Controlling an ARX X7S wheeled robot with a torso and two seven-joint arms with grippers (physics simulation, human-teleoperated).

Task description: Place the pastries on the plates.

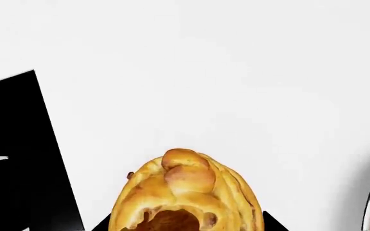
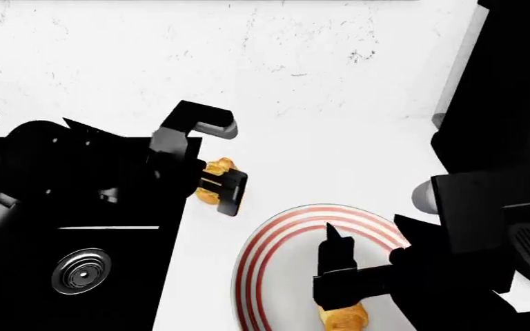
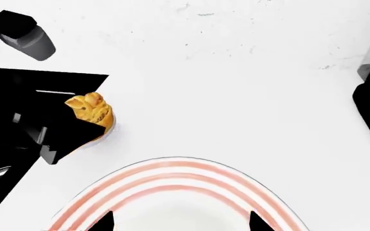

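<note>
The round golden bun (image 1: 185,192) sits between the fingers of my left gripper (image 1: 185,226), which is shut on it just beside the sink's edge. In the head view the bun (image 2: 217,167) and left gripper (image 2: 221,185) are left of the red-striped plate (image 2: 265,241). A small croissant (image 2: 344,317) lies on that plate near its front, partly under my right arm. My right gripper (image 2: 334,241) hovers over the plate (image 3: 172,171), open, with nothing between its fingers (image 3: 104,222). The blue-rimmed plate is out of view.
A black sink (image 2: 25,241) with a round drain (image 2: 81,271) fills the left side, with a silver faucet (image 2: 205,124) above it. A tall black machine (image 2: 504,103) stands at the right. White counter (image 2: 339,83) stretches behind the plate.
</note>
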